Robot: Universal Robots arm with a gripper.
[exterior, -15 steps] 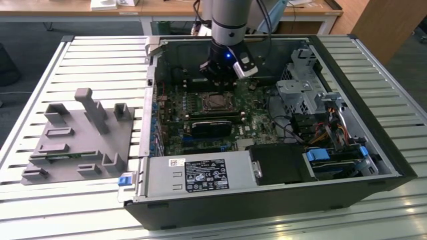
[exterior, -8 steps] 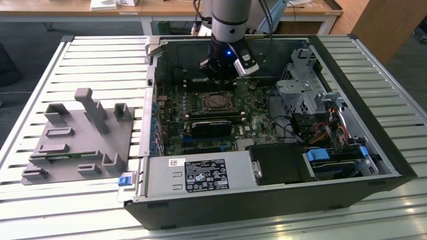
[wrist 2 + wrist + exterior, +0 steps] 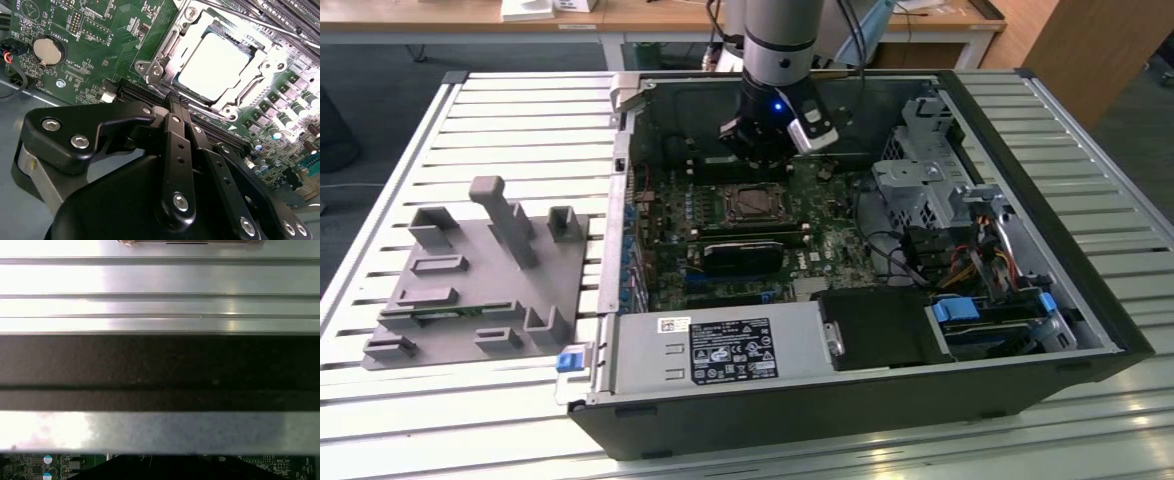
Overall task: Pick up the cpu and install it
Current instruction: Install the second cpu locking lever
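The cpu (image 3: 215, 62) is a shiny silver square lying flat inside the metal socket frame (image 3: 165, 55) on the green motherboard (image 3: 100, 35). In the exterior view the socket (image 3: 750, 203) sits in the middle of the board inside the open computer case. My gripper (image 3: 761, 158) hangs over the board's far edge, just behind the socket and above it. In the second wrist view the two black fingers (image 3: 176, 115) lie pressed together, shut with nothing between them, and the tips point at the near edge of the socket frame, apart from the cpu.
A grey plastic fixture (image 3: 467, 280) with upright blocks stands on the slatted table at the exterior view's left. Inside the case are a black module (image 3: 740, 255), the power supply (image 3: 720, 350) and a drive cage (image 3: 921, 185). The case wall (image 3: 160, 370) lies close in the first wrist view.
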